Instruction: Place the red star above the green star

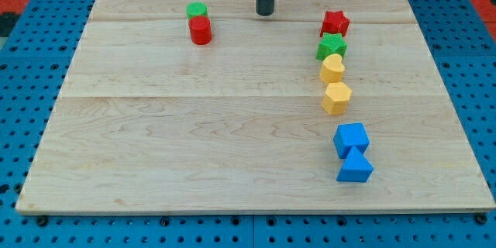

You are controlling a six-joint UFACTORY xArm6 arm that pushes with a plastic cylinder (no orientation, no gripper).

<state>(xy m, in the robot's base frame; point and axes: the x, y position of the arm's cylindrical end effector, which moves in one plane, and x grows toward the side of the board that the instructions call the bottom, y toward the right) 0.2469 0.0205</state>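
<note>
The red star lies near the view's top right on the wooden board. The green star sits just below it, touching it. My tip is at the view's top centre, well to the left of the red star and apart from every block.
A yellow heart and a yellow hexagon continue the column below the green star. A blue cube and a blue triangle lie lower right. A green cylinder and a red cylinder stand at top left.
</note>
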